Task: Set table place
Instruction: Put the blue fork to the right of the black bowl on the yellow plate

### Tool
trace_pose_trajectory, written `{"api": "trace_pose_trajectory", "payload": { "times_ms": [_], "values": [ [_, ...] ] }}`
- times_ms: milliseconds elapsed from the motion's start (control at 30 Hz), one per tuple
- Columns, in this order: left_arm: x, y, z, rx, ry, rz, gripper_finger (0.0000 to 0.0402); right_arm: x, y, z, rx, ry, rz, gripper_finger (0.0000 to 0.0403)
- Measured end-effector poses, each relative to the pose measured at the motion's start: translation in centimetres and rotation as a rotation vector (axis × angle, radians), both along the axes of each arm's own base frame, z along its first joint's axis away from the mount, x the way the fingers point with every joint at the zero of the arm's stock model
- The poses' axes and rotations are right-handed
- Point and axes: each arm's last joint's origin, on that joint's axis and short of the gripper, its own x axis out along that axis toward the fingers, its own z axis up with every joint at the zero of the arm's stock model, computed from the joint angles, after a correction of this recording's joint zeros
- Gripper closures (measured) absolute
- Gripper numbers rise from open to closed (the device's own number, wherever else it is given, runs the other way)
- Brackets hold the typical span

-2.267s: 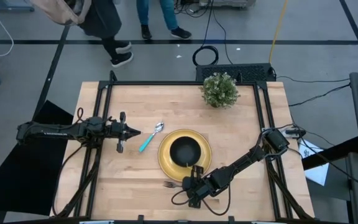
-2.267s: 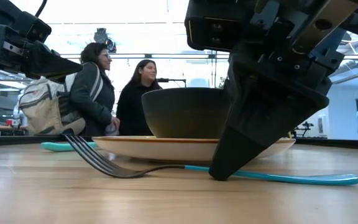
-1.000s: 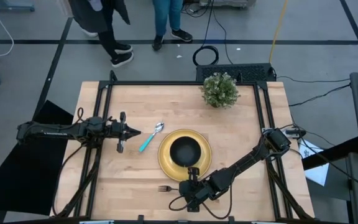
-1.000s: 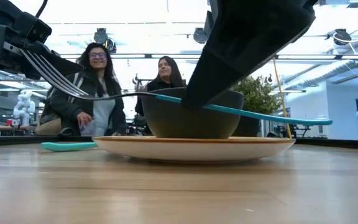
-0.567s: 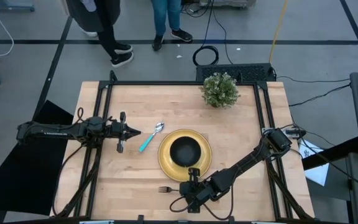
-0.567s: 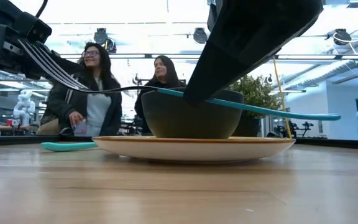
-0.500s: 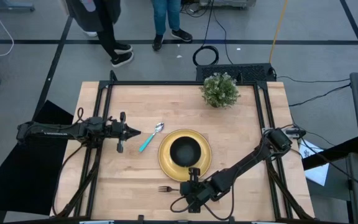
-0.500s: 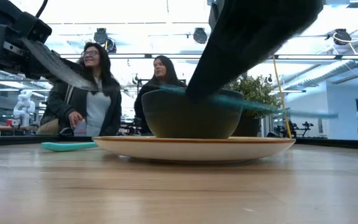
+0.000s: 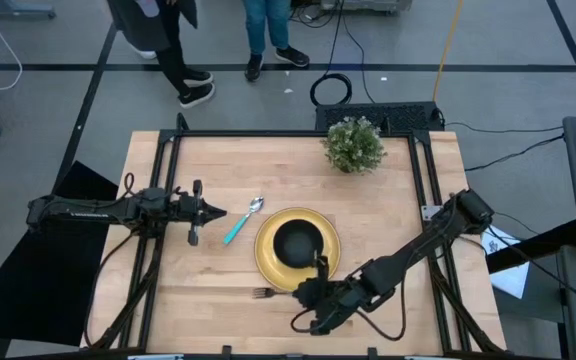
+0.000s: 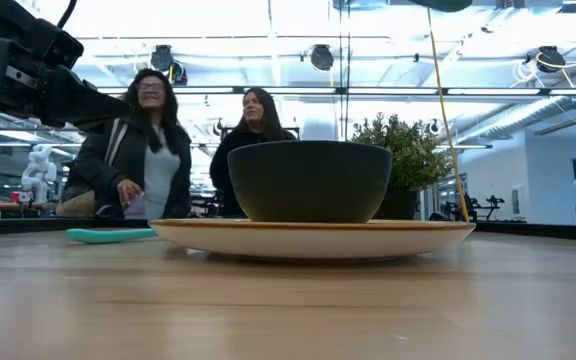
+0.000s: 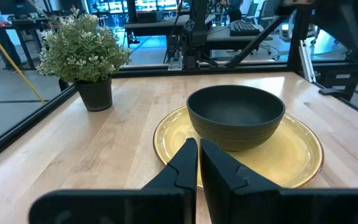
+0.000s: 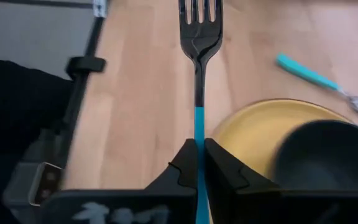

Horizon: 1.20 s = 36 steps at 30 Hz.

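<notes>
The yellow plate (image 9: 297,249) lies on the table (image 9: 388,210) and serves here as the landmark; the black bowl (image 9: 297,242) stands in its middle. The right gripper (image 9: 304,293) hangs over the table just beside the plate's near rim, and its fingers are pressed together on the turquoise handle of the fork (image 12: 199,37) — the tines point away from the plate, toward the left arm's side. The low view shows no fork on the wood, so I judge that it is held up in the air. The spoon (image 9: 240,221) lies on the table near the plate, on the side of the left gripper (image 9: 220,213), which waits beyond the spoon with its fingers pressed together on nothing.

The fork looks light, stiff and thin. The handle is smooth, so it may turn or slip in such a narrow pinch. The grip is on the handle, with much of the fork reaching forward, so it could tilt down at the tines. A hold nearer the balance point seems safer — and a low, gentle release.
</notes>
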Motion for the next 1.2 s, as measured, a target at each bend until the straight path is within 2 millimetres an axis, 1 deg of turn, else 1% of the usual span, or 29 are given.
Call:
{"api": "trace_pose_trajectory", "payload": {
  "times_ms": [167, 767, 867, 967, 1200],
  "values": [
    [0.0, 0.0, 0.0, -0.006, -0.001, 0.0, 0.0378, -0.7, -0.9, 1.0, -0.013, 0.021, -0.018, 0.0403],
    [0.0, 0.0, 0.0, -0.006, 0.0, 0.001, 0.0378, -0.6, -0.9, 0.9, 0.006, 0.024, -0.032, 0.0403],
    [0.0, 0.0, 0.0, -0.006, 0.0, 0.001, 0.0378, -0.6, -1.0, 0.9, -0.017, 0.016, -0.043, 0.0403],
    [0.0, 0.0, 0.0, -0.006, 0.0, 0.001, 0.0378, -0.9, -1.2, 1.2, -0.032, 0.02, -0.042, 0.0403],
    [0.0, 0.0, 0.0, -0.004, -0.001, 0.0, 0.0378, -1.8, -1.6, 2.7, -0.088, -0.019, -0.07, 0.0403]
  ]
}}
